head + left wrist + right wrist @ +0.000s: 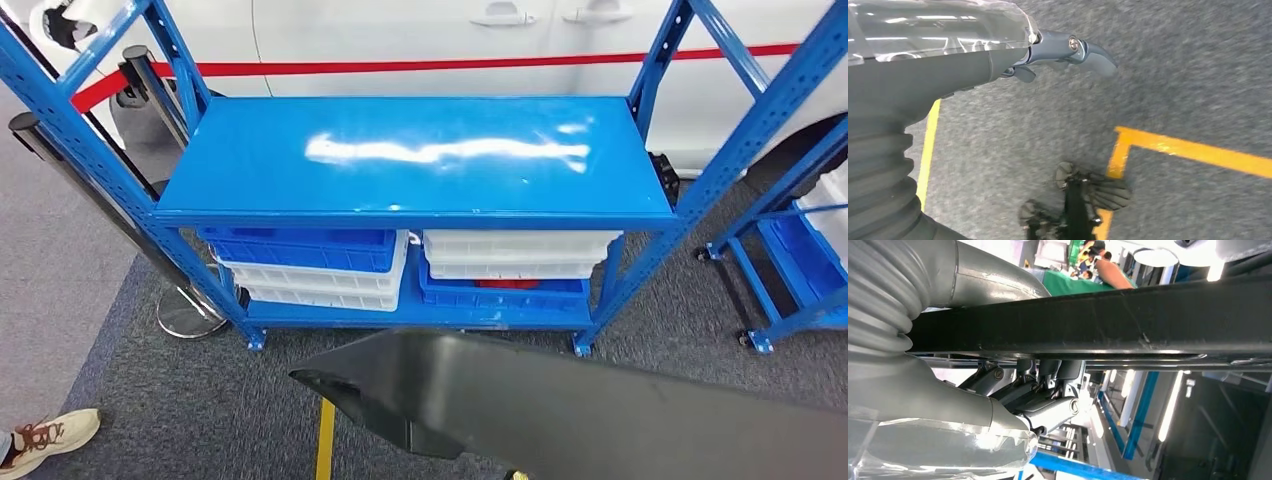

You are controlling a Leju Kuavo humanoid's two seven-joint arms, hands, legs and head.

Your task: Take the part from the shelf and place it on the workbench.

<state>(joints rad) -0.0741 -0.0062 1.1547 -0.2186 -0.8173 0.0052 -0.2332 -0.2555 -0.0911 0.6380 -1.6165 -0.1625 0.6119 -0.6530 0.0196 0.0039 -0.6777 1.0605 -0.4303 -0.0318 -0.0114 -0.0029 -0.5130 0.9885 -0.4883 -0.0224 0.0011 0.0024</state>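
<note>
The right hand is seen in the right wrist view with its fingers closed up against the underside of the part, a long black bar, so the part is judged to be held there. The left hand hangs over grey carpet with its fingers loosely extended and nothing in them.

In the head view the part lies across the near foreground, running from a pointed, hollowed tip at near centre out to the right. It looks like a long, rigid moulded panel, matt black and smooth, probably light for its length but unwieldy; a one-sided hold may let the free end sag or swing, so a grip nearer its middle would be steadier.

Beyond it stands a blue steel shelf, its glossy top bare, with blue and white plastic bins stacked below.
</note>
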